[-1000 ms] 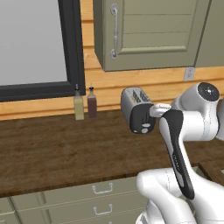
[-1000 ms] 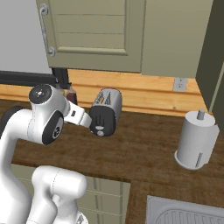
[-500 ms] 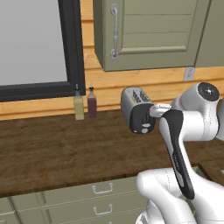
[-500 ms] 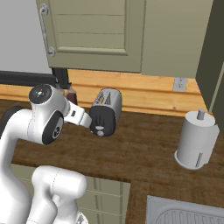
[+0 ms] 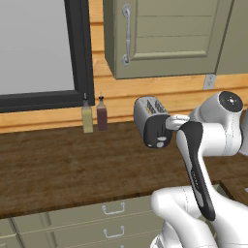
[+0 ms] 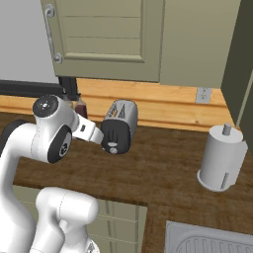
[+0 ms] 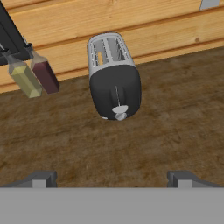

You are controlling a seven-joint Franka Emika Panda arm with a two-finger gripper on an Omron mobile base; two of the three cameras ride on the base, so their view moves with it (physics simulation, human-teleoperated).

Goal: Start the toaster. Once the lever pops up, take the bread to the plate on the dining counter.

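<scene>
Two finger tips of our gripper point(image 7: 111, 179) stand wide apart and hold nothing, short of the toaster point(image 7: 113, 75). It sits on the dark wood counter point(image 7: 175, 113) near the plank wall, black end panel toward us, with what looks like bread point(image 7: 100, 58) in one slot. Beside it stand two bottles point(image 7: 33, 72). We judge the risk to be a push landing on the round knob point(image 7: 120, 116) or the casing instead of the lever, sliding the light toaster back unstarted.

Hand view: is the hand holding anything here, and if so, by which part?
Nothing is held. The hand is open, its fingertips wide apart over bare counter, short of the toaster.
</scene>
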